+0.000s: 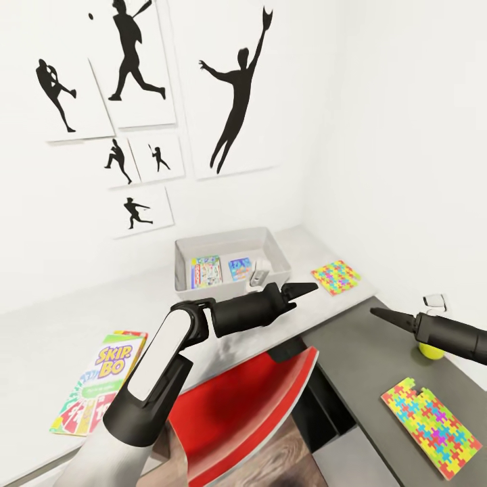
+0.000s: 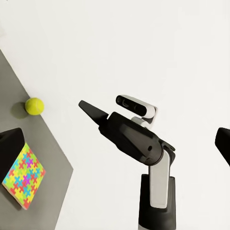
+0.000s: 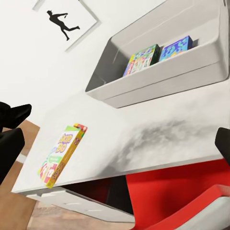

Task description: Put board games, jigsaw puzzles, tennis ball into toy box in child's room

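Observation:
The pale grey toy box [image 1: 270, 245] stands at the back of the table [image 1: 40, 352] and holds two board games, a white one [image 1: 206, 270] and a small blue one [image 1: 239, 268]. The SKIP-BO game [image 1: 101, 382] lies flat on the light top at the left. One jigsaw puzzle [image 1: 336, 277] lies to the right of the box, another [image 1: 429, 426] on the dark wing. My left gripper [image 1: 306, 289] hovers open and empty in front of the box. My right gripper [image 1: 382, 315] hangs open over the wing, just above the tennis ball [image 1: 427, 350].
A red chair [image 1: 250, 399] is tucked under the table between my arms. Black silhouette posters [image 1: 233, 95] cover the wall behind the box. The right wrist view looks across the table edge at the SKIP-BO game [image 3: 62, 153] and the toy box [image 3: 158, 81].

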